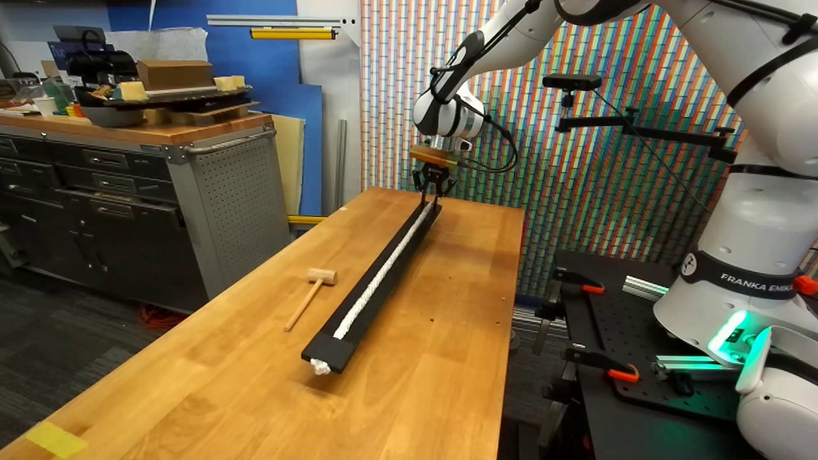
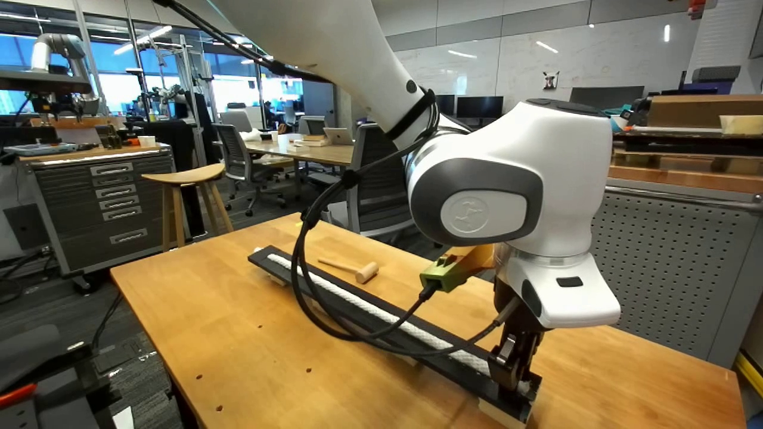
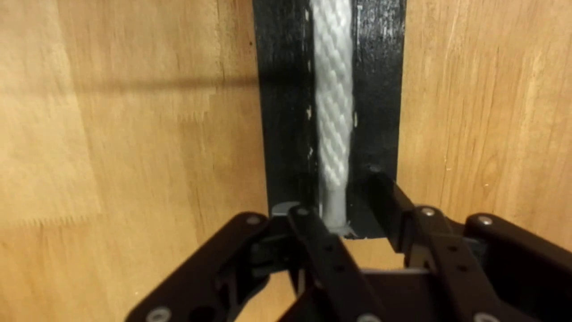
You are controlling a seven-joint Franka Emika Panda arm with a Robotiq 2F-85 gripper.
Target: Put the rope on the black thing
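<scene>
Drift toward either long wooden table [image 1: 460, 319] edge and your spread fingers [image 3: 330, 259] could drag white braided rope [image 3: 334, 89] off the black bar [image 1: 329, 349].

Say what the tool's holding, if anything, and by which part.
Nothing: the tool is open, straddling the end of the rope with a gap showing on one side.

In an exterior view I see the white rope [image 1: 373, 286] lying along the black bar [image 1: 330, 349], short of its near end. My gripper [image 1: 430, 202] points down at the far end, fingers parted; a mallet [image 1: 322, 276] lies beside the bar.
</scene>
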